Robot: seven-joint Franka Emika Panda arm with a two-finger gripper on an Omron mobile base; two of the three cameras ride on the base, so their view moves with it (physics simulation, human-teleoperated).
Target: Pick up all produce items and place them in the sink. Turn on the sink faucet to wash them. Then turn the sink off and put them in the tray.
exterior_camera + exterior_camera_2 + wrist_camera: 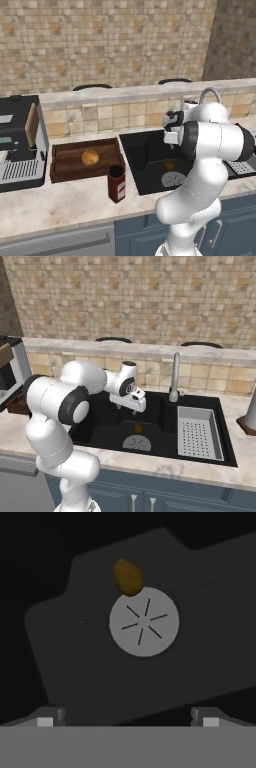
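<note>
**Inspector:** Two produce items were on your list, and they lay apart. The orange-yellow fruit (90, 158) sat inside the tray (60, 172), on the counter left of the sink (140, 172). The olive-brown fruit (127, 577) lay on the floor of the basin, touching the far edge of the drain (144, 621).

**Operator:** So how far along did you judge me?

**Inspector:** You were past the start but not finished. No water showed at the sink faucet (175, 376), so I took it to be off. I could not tell from the scene whether either fruit had been washed. At the least, you had the brown fruit to lift out and carry to the tray. If washing had not been done, you also owed the faucet step and a trip for the orange one.

**Operator:** And the arm?

**Inspector:** Your arm was folded forward over the counter edge, elbow high, forearm reaching over the basin. The gripper (134, 404) hung above the sink, pointed down towards the drain. Its jaws stood wide apart and held nothing; both tips framed bare basin floor.

**Operator:** Anything close by?

**Inspector:** The jar (116, 184) stood just in front of the tray, and the grey rack (199, 432) occupied the right side of the sink.
</note>
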